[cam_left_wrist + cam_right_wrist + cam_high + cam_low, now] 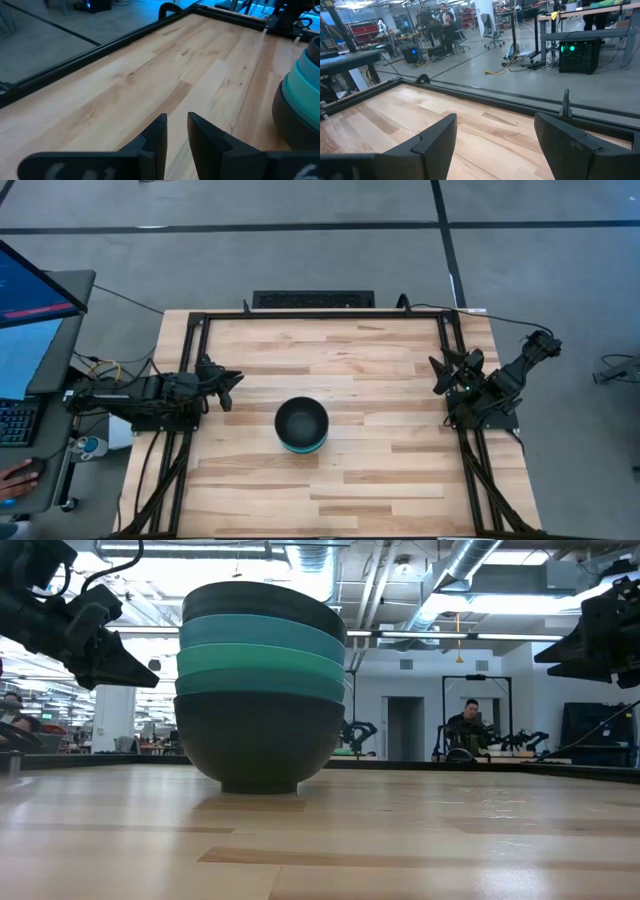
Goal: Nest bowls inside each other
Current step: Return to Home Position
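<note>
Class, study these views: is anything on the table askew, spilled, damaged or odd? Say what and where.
Nothing serious. The nested bowls stand upright in the middle of the table, though their upper rims look slightly slanted in the low view. Left end effector and right end effector wait at the sides, the left nearly shut, the right open, both empty.

Matt plastic bowls (260, 730), smooth wooden table (420, 840)
</note>
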